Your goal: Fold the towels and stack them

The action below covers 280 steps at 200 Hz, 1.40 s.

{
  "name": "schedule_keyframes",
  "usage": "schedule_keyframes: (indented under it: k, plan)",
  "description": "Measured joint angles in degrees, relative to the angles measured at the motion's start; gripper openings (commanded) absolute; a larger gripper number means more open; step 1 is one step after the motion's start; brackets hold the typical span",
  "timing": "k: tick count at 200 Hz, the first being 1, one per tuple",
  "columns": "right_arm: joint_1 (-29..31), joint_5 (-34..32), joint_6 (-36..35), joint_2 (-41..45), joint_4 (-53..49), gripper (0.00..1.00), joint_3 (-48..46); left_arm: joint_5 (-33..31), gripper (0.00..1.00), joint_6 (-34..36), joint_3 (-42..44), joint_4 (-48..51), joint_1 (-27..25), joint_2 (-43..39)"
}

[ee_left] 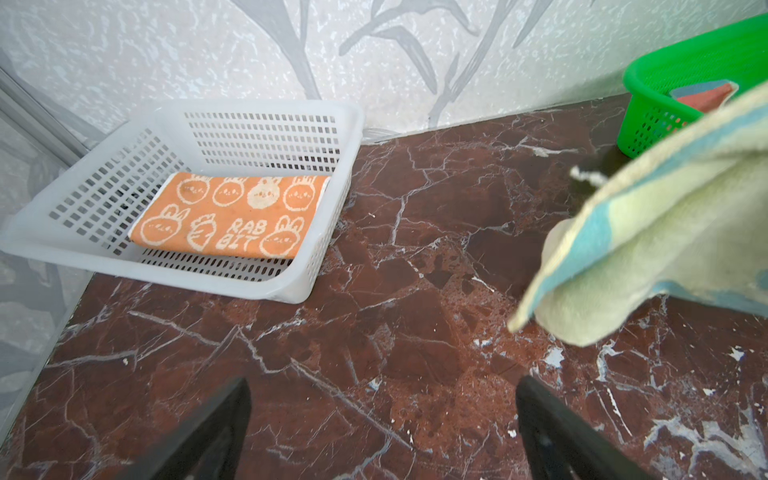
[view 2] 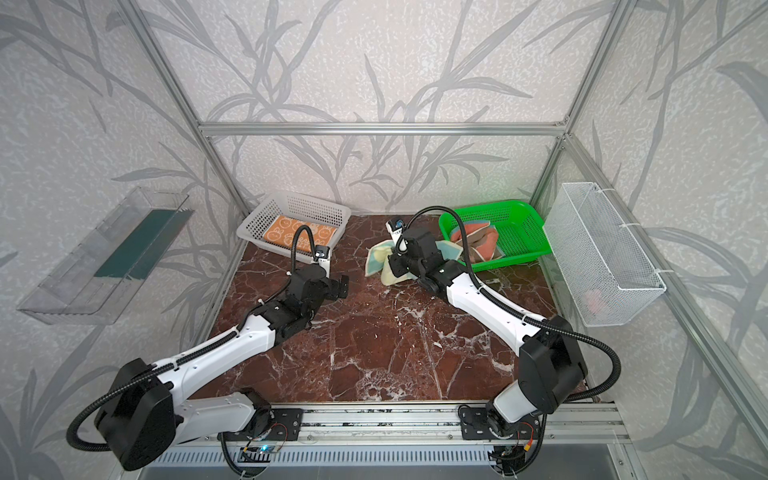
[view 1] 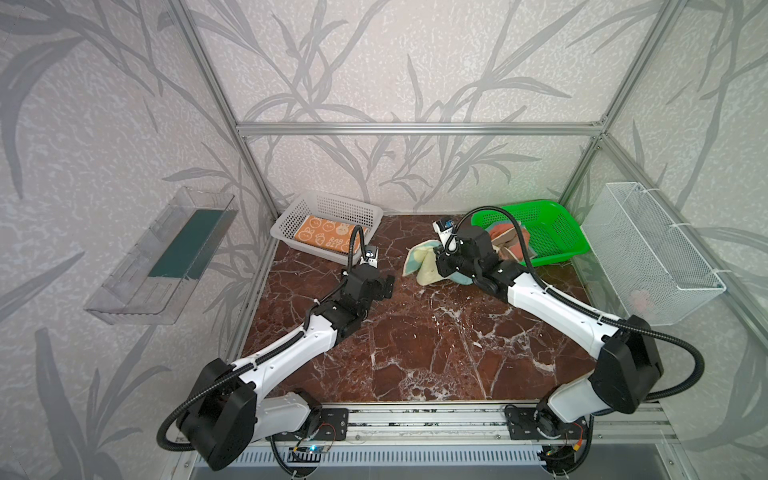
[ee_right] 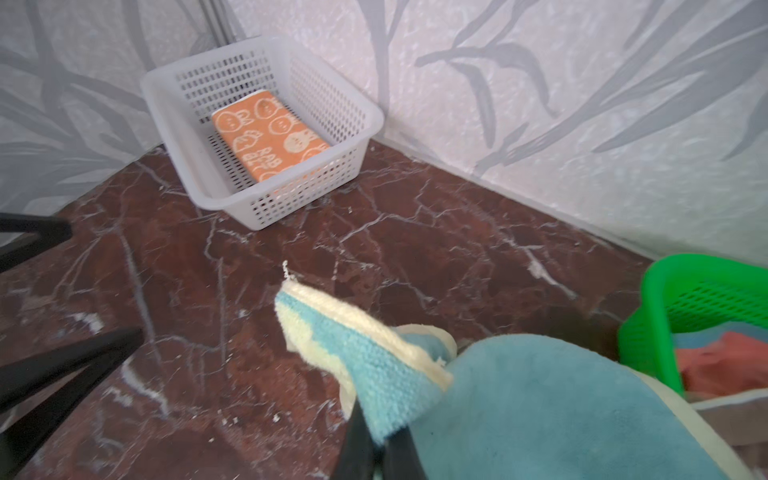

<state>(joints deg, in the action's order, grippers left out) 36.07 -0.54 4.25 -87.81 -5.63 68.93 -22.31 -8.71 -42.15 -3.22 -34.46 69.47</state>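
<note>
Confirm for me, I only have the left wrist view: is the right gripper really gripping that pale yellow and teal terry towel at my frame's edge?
Observer: Yes. The right gripper is shut on the pale yellow and teal terry towel's edge.
Operator: And the third towel?
Observer: The salmon-pink terry towel lies bunched, unfolded, in the green plastic basket.
Operator: Is my gripper near the yellow towel?
Observer: No; in both top views the left gripper stands open, apart from it, beside the white plastic basket.
</note>
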Motion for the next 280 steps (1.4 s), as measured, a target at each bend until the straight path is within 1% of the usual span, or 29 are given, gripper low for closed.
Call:
schedule_keyframes:
  k: [27,57,67,112,138,155,173,182,212,219,232,253,267,273,280]
  plan:
    - [1.6,4.6,3.4,-0.9,0.2,0.0,0.0,-0.1,0.99,0.0,0.8,0.1,0.0,-1.1]
    - [3.8,9.2,4.6,-4.3,0.1,0.0,2.1,-0.1,0.99,0.1,1.3,0.2,0.0,-1.4]
    - [4.3,9.5,4.8,-5.4,-0.1,0.0,2.5,0.0,0.99,0.2,1.4,0.3,0.0,-1.4]
    - [3.1,6.3,4.3,-7.6,-3.2,0.0,1.4,0.5,0.95,1.7,1.4,0.7,0.0,0.3]
    - [1.5,5.3,4.5,-7.5,-2.9,0.0,-2.5,2.0,0.95,3.5,0.3,2.9,0.0,5.3]
    - [0.3,4.5,4.7,-7.0,-3.4,0.0,-5.4,4.2,0.94,4.3,-1.6,5.1,0.0,9.2]
    - [-1.0,2.6,5.4,-6.5,-4.6,0.03,-7.3,6.8,0.92,4.7,-3.7,6.8,0.0,12.4]
    - [-1.6,1.3,5.7,-6.1,-5.3,0.06,-7.9,7.8,0.92,4.6,-4.6,7.5,0.0,13.4]
    - [-2.5,-4.7,7.0,-4.1,-7.5,0.3,-10.0,9.6,0.92,4.2,-5.9,8.8,0.0,15.2]
    - [-2.6,-5.9,6.8,-3.8,-8.2,0.36,-10.1,9.6,0.92,4.1,-6.1,9.1,0.0,15.2]
    - [-2.7,-7.5,6.2,-3.5,-9.6,0.45,-10.1,9.5,0.93,3.7,-6.3,9.2,0.0,15.2]
    - [-1.7,-9.6,3.2,-3.0,-11.4,0.57,-9.9,9.0,0.94,3.3,-6.6,9.2,0.0,15.1]
    - [0.5,-11.4,0.2,-2.6,-12.2,0.61,-9.6,9.0,0.95,2.8,-6.6,9.3,0.3,15.0]
    - [1.8,-12.3,-1.3,-2.4,-12.7,0.66,-9.4,9.0,0.95,2.5,-6.6,9.3,0.5,15.0]
    - [3.3,-13.5,-3.0,-2.4,-13.1,0.67,-8.9,9.0,0.95,2.3,-6.6,9.3,0.7,14.8]
